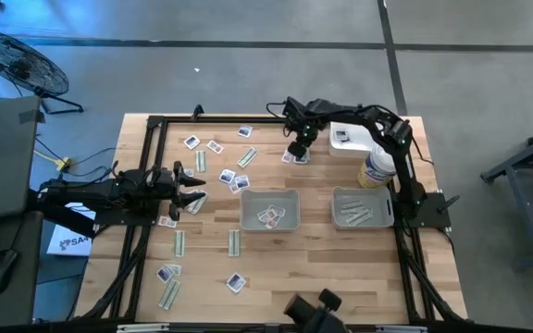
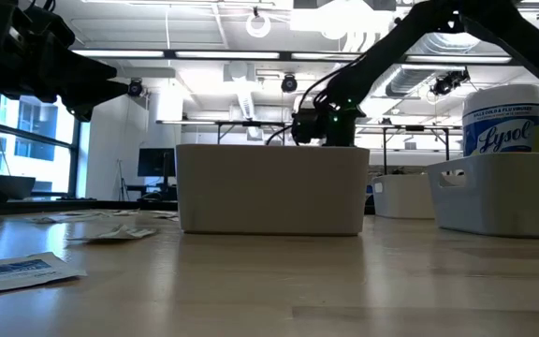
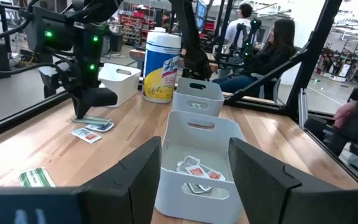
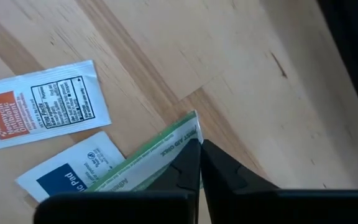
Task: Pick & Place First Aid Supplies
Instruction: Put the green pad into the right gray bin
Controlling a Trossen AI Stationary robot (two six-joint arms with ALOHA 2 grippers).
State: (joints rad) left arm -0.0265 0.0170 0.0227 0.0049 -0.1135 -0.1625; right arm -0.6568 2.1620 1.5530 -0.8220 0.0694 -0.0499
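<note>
Several first aid supplies lie flat on the wooden table: squarish white packets point(image 1: 215, 146) and long pale green strips point(image 1: 234, 243). My right gripper point(image 1: 297, 154) stands at the far middle of the table, pointing down, shut on a green-edged strip packet point(image 4: 148, 158). That strip lies partly over a blue-printed packet point(image 4: 73, 171), next to an orange-printed one point(image 4: 42, 102). My left gripper point(image 1: 192, 185) waits open and level at the table's left, above the packets there. My right gripper comes from above, pointing down, and has the strip packet's end point(image 4: 188, 132) at its shut fingertips point(image 4: 188, 158). The strip's corner sticks out just past the tips. The rest of the strip lies flat on the table and on the blue-printed packet.
A grey tray point(image 1: 269, 222) with a few packets stands mid-table, and a second tray point(image 1: 362, 218) with strips to its right. A white wipes bottle point(image 1: 375, 169) and a white box point(image 1: 348, 137) stand at the far right. People sit beyond the table point(image 3: 272, 50).
</note>
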